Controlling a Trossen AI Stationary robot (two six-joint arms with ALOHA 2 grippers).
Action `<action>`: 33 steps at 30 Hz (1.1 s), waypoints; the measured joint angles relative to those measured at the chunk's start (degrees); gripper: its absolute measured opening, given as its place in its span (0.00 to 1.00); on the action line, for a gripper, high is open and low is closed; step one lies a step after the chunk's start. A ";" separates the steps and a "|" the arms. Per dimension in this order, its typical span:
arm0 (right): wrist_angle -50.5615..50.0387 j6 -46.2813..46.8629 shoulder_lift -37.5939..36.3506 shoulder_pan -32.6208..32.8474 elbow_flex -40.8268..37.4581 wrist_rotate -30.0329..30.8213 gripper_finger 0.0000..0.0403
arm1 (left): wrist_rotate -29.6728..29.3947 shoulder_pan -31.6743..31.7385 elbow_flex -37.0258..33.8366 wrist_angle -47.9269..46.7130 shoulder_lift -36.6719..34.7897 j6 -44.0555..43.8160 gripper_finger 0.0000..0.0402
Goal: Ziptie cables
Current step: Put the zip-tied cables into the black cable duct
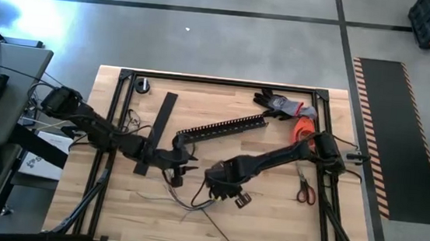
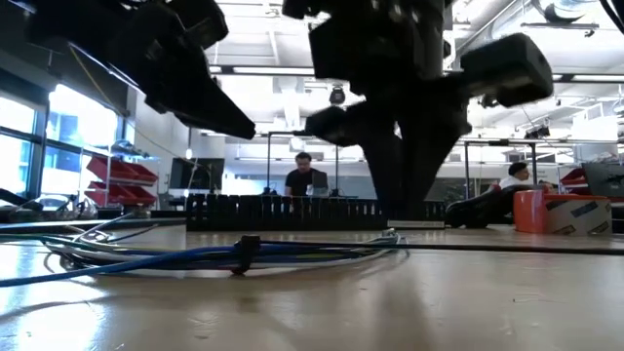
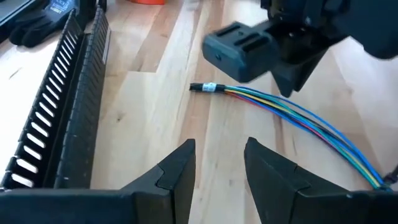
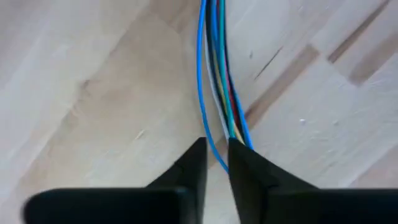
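Observation:
The cables, a bundle of thin coloured wires with a dark sleeved end, lie on the wooden table in front of the black slotted channel. In the low view the cables rest along their length on the tabletop. My right gripper stands over them mid-table, fingers pointing down and almost together. My left gripper hovers open above bare wood just short of the sleeved end, touching nothing. A hair-thin dark ziptie lies on the table near its front edge. My right gripper comes at the cables from above, fingers pointing down and lying across the bundle some way back from its sleeved end. One blue wire runs into the narrow gap between the fingertips. The other wires pass behind one finger, which hides how they are held.
A flat black cover strip lies left of the channel. At the far right are a glove and an orange object, with scissors by the right edge. A small roll sits far left. People sit beyond the table.

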 joint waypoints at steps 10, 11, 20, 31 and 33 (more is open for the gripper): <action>1.67 -15.20 -0.40 -2.51 -6.55 12.56 0.44 | -2.21 -2.00 0.02 -0.13 0.52 -0.48 0.30; 2.71 -16.52 -0.70 -2.98 -7.62 14.30 0.44 | -2.23 -1.98 0.02 -0.27 0.66 -0.50 0.30; 6.47 -20.75 -0.74 -8.71 -11.23 6.28 0.21 | -2.82 -1.76 0.09 2.44 4.48 -0.48 0.30; 2.64 -1.80 -5.38 -7.65 -9.42 3.97 0.01 | 0.53 -4.46 0.07 9.24 7.98 8.44 0.30; 1.75 0.44 -9.07 -6.87 -9.02 6.92 0.01 | 0.12 -6.22 0.07 11.49 7.96 11.76 0.30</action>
